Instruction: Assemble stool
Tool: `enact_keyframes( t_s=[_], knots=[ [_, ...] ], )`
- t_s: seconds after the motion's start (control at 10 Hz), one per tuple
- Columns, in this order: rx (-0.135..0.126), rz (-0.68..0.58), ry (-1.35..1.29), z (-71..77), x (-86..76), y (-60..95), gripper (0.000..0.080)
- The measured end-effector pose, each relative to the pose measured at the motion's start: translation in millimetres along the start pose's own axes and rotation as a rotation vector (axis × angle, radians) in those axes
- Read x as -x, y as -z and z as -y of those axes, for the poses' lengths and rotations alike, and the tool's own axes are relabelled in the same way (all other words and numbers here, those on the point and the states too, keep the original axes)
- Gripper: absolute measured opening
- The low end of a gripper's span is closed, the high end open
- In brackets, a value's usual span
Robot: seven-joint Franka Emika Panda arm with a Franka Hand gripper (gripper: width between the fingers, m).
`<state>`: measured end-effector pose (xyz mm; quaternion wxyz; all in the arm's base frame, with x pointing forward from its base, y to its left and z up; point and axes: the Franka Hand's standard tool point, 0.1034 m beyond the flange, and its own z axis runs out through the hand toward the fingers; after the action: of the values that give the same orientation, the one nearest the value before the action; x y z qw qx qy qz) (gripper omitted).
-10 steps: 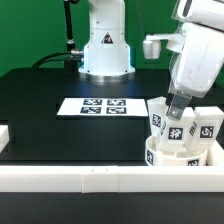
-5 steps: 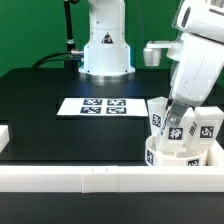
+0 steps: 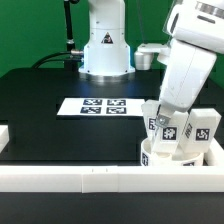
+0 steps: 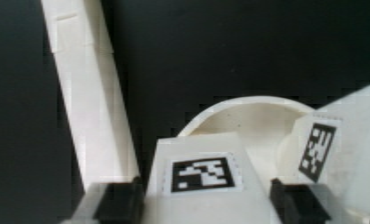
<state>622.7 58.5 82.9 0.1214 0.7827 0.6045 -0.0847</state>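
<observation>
The white round seat disc (image 3: 158, 158) lies at the exterior view's right, against the front rail. Three short tagged legs stand up from it. My gripper (image 3: 166, 120) reaches down over the middle leg (image 3: 170, 131), with another leg (image 3: 203, 128) to its right and one partly hidden behind the fingers. In the wrist view my gripper (image 4: 210, 198) has its dark fingers (image 4: 121, 198) pressed on both sides of a tagged leg (image 4: 205, 172). The seat's curved rim (image 4: 253, 112) shows behind it. The gripper is shut on this leg.
A long white border rail (image 3: 90, 178) runs along the table's front and shows in the wrist view (image 4: 84, 90). The marker board (image 3: 98, 106) lies mid-table. The robot base (image 3: 105, 45) stands at the back. A rail end (image 3: 4, 135) sits at the exterior view's left.
The wrist and arm have moved slightly down and towards the exterior view's left while the gripper narrowed around the leg. The seat has shifted slightly left with it.
</observation>
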Motion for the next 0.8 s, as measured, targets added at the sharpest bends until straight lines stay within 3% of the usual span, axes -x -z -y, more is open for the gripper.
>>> enact_keyframes(
  t_s=[0.3, 0.6, 0.8],
  knots=[
    [-0.009, 0.001, -0.153, -0.1, 2.8, -0.9, 0.0339],
    [-0.058, 0.054, -0.577, 2.4, 10.3, -1.9, 0.0340],
    [-0.051, 0.057, -0.776, 1.5, 9.5, -0.2, 0.0340]
  ],
)
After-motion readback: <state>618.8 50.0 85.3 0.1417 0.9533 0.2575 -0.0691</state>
